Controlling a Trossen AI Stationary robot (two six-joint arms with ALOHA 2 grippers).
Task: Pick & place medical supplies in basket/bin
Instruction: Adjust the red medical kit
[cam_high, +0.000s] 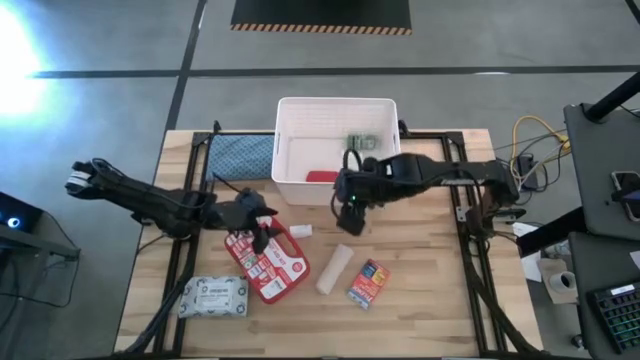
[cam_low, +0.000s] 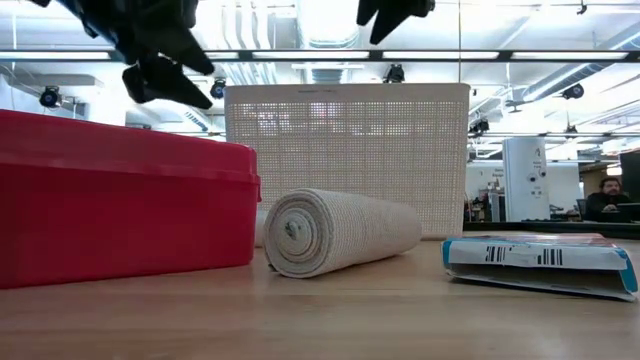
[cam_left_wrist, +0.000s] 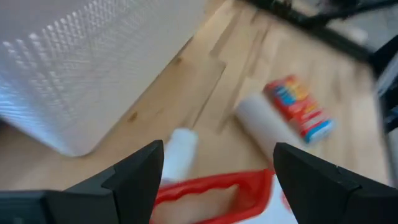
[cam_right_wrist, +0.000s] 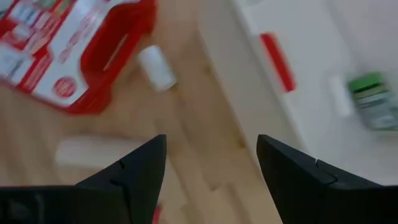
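Observation:
The white slotted basket (cam_high: 335, 112) stands at the table's far middle. A red tube (cam_high: 320, 176) and a green-and-white packet (cam_high: 360, 143) lie inside it. My left gripper (cam_high: 262, 226) hangs open above the far end of the red-and-white pouch (cam_high: 268, 262), close to a tiny white piece (cam_left_wrist: 180, 152) on the wood. My right gripper (cam_high: 350, 210) is open and empty, hovering just in front of the basket's near wall (cam_right_wrist: 249, 93). The beige bandage roll (cam_high: 335, 270), the orange-blue box (cam_high: 368, 283) and the wipes pack (cam_high: 213, 297) lie flat nearer the front.
A blue-grey cloth pad (cam_high: 240, 155) lies left of the basket. Black frame rails run along the table's left and right sides. Bare wood shows to the right of the box. In the low view a person sits far off in the room (cam_low: 606, 196).

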